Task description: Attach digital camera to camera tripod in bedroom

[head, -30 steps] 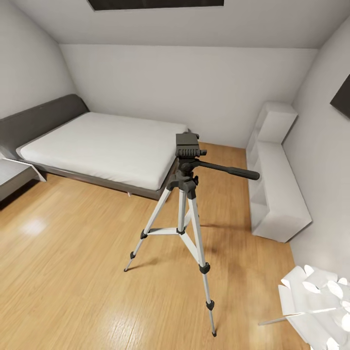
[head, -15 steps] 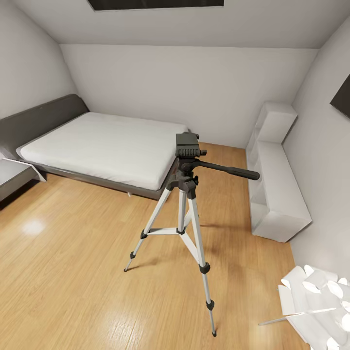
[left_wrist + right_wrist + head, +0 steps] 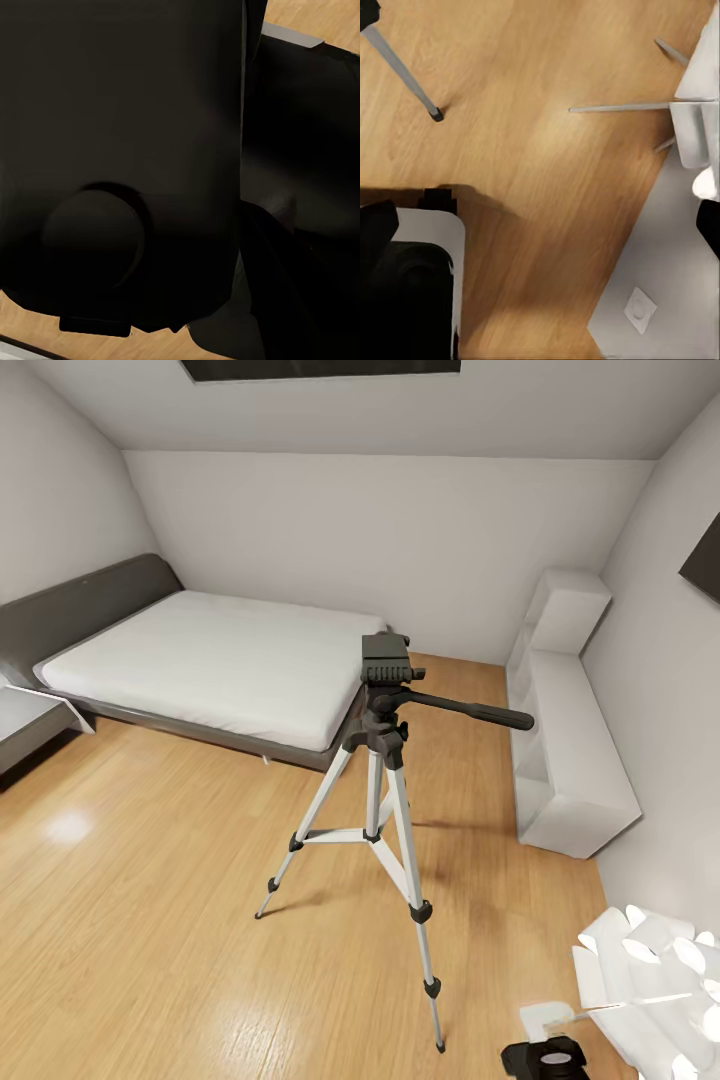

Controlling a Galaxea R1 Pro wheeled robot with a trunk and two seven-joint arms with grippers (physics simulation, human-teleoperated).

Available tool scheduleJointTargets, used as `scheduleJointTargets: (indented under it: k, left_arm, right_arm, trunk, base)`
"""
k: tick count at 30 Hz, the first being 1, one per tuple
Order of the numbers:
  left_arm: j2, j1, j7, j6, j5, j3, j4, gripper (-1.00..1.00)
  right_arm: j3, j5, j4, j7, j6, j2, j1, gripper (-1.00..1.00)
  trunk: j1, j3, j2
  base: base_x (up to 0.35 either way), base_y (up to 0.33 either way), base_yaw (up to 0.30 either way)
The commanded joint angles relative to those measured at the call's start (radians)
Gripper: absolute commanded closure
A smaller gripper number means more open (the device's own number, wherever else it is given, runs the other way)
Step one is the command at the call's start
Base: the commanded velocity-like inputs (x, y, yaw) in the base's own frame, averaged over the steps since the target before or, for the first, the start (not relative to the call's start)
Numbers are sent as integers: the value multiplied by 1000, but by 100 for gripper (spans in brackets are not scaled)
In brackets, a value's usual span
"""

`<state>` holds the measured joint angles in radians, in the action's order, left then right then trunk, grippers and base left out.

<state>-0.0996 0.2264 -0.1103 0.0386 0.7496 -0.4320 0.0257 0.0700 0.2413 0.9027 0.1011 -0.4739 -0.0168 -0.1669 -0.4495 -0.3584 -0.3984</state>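
The camera tripod [image 3: 385, 760] stands on the wood floor mid-room in the bedroom, silver legs spread, its dark head [image 3: 385, 658] bare and its pan handle [image 3: 470, 710] pointing right. One tripod foot [image 3: 435, 114] shows in the right wrist view. My right gripper [image 3: 540, 225] hangs above the floor with dark tips at both picture edges and only floor between them, so it is open. A black and white piece of my right arm [image 3: 545, 1050] shows at the bottom of the head view. A black bulk [image 3: 120, 165] sits against the left wrist camera; I cannot tell whether it is the digital camera.
A grey bed [image 3: 210, 655] with a white mattress lies to the left behind the tripod. A low white shelf unit [image 3: 570, 750] runs along the right wall. A white many-petalled floor lamp [image 3: 660, 970] on thin metal legs [image 3: 622, 109] stands near my right.
A black and white piece of my right arm has come up into the bottom right of the head view. The tripod and the room stay as they were.
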Motion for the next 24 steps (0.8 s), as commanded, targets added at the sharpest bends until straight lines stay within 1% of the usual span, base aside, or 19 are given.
scheduleJointTargets:
  k: [1, 3, 4, 12, 24]
  left_arm:
    - [0, 1, -5, 3, 8, -8, -1, 100]
    - [0, 1, -5, 3, 8, -8, -1, 100]
    - [-1, 1, -5, 3, 8, -8, -1, 100]
    - [-2, 1, -5, 3, 8, -8, -1, 100]
    - [-2, 1, -5, 3, 8, -8, -1, 100]
  right_arm:
    - [4, 4, 1, 6, -3, 0, 5, -100]
    - [3, 5, 3, 16, -3, 0, 12, -100]
    - [2, 2, 8, 10, -4, 5, 7, -100]
    - [3, 0, 53, -11, -21, 10, -1, -100]
    - [-3, 9, 121, -12, -78, 12, -2, -100]
  trunk:
    - [0, -1, -2]
    - [0, -1, -2]
    - [0, -1, -2]
    - [0, -1, -2]
    - [0, -1, -2]
  base:
    - [0, 0, 0]
    - [0, 0, 0]
    - [0, 0, 0]
    - [0, 0, 0]
    - [0, 0, 0]
